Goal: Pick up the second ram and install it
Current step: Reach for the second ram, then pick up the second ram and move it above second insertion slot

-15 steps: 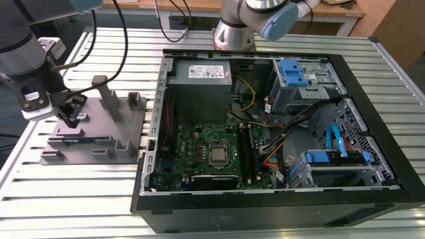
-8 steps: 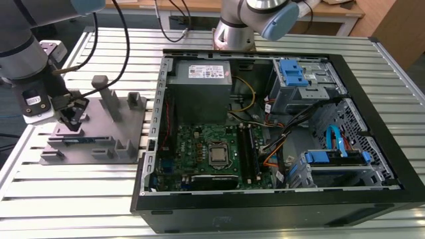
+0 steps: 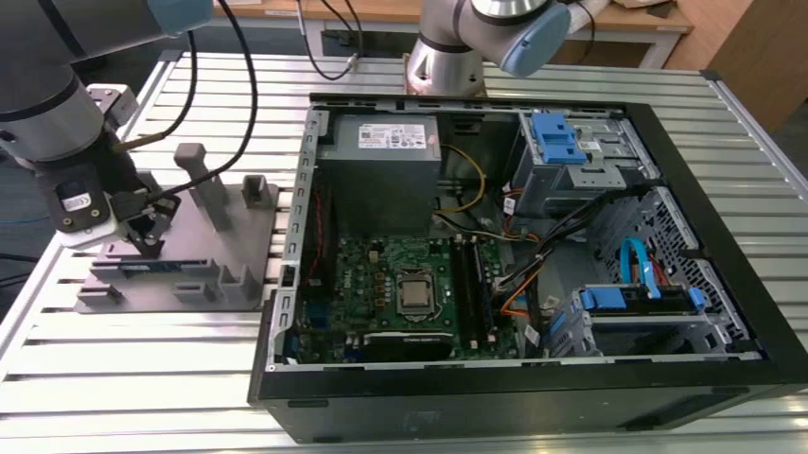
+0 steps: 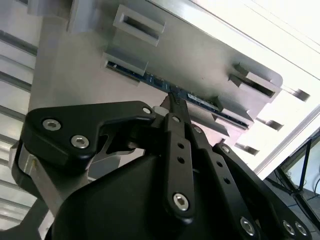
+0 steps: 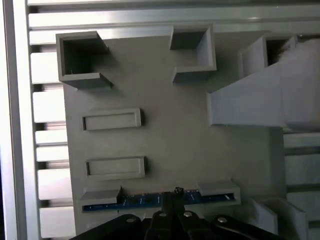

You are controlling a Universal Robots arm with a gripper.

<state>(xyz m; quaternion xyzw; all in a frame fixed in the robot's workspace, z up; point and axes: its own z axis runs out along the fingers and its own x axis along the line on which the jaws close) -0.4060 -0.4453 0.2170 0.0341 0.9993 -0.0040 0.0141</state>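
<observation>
1. In the exterior view, the end effector (image 3: 148,236) reaches down onto a grey fixture (image 3: 215,255) at about 9 o'clock from the open computer case (image 3: 707,369).
2. The second ram (image 3: 139,268) stands on edge in the fixture's two slotted holders, towards the fixture's 7 o'clock corner.
3. In both wrist views, the end effector (image 4: 173,100) (image 5: 175,196) pinches the second ram (image 4: 202,100) (image 5: 140,201) at mid-length, its fingertips drawn together on the board.
4. Fixture and case rest on a slatted metal surface (image 3: 127,378).
5. The motherboard (image 3: 378,274) lies inside the case.
</observation>
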